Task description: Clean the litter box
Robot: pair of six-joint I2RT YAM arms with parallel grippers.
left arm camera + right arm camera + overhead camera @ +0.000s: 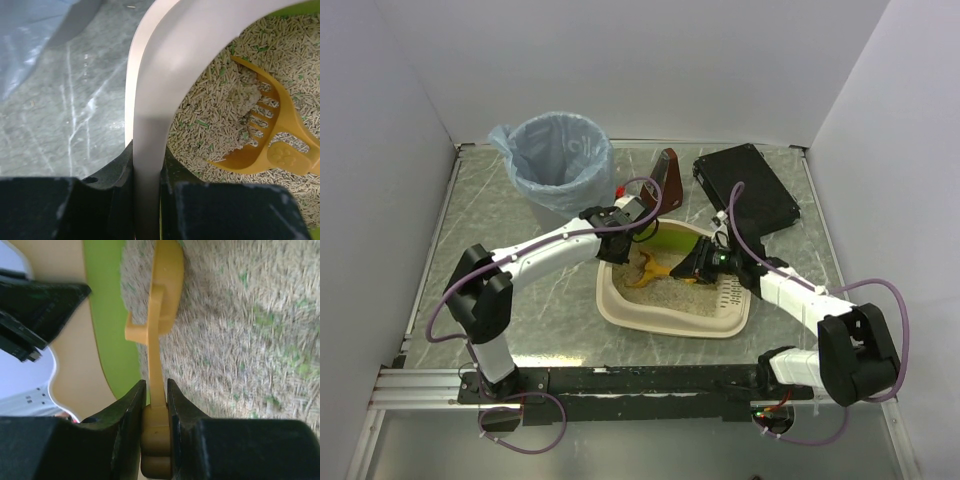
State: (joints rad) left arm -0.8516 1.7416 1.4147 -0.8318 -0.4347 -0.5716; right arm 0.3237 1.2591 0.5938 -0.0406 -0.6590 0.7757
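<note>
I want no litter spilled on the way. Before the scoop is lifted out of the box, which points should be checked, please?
1. The left gripper is clamped on the litter box rim: ok.
2. The right gripper is shut on the yellow scoop handle: ok.
3. The clump lies inside the scoop: ok.
4. The scoop is held level: cannot tell.
5. The bin is open, bag in place: ok.
6. The straight way to the bin is free: not ok, the left gripper lies between.

litter box [155, 75], scoop [280, 152] cropped, litter [240, 315] blurred
</note>
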